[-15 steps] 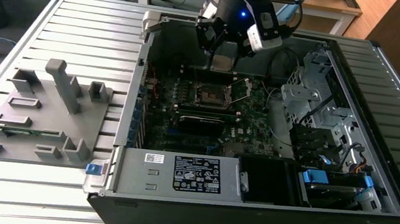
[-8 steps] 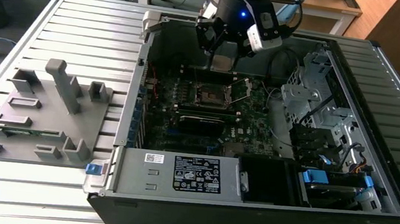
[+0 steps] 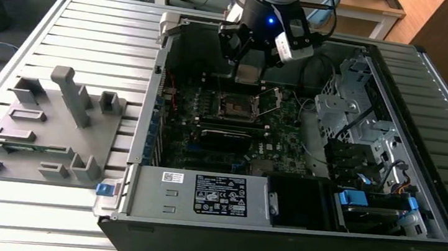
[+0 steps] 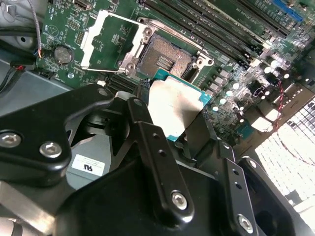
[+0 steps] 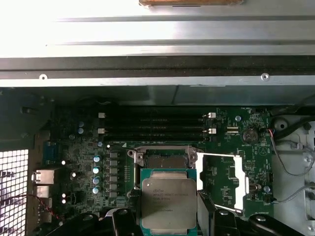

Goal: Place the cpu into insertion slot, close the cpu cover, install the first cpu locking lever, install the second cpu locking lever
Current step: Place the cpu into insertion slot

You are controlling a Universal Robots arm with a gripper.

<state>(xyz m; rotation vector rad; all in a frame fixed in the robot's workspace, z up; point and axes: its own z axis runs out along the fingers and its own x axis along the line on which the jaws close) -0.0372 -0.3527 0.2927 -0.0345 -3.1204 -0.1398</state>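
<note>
My gripper [image 4: 173, 129] is shut on the cpu [image 4: 173, 104], a flat square chip with a dull grey metal top and a teal edge, held between two black fingers [image 4: 149, 142]. In the first wrist view the cpu [image 5: 169, 199] hangs just short of the insertion slot [image 5: 162, 160], partly covering its near edge. The insertion slot [image 4: 165, 59] is bare, its dark pin field showing. The cpu cover [image 4: 110, 39], a thin silvery frame, lies swung open beside the slot. In the exterior view the gripper [image 3: 248, 75] hovers above the insertion slot [image 3: 238, 106], with the cpu cover [image 3: 273, 99] raised on its right.
Long black memory slots [image 5: 155, 123] run just beyond the socket, below the case wall [image 5: 157, 78]. A coin battery [image 4: 62, 54] and loose wires lie past the cover. The power supply [image 3: 221, 195] sits at the case front, drive bays [image 3: 358, 121] on the exterior view's right, a grey fixture [image 3: 49, 126] on its left.
</note>
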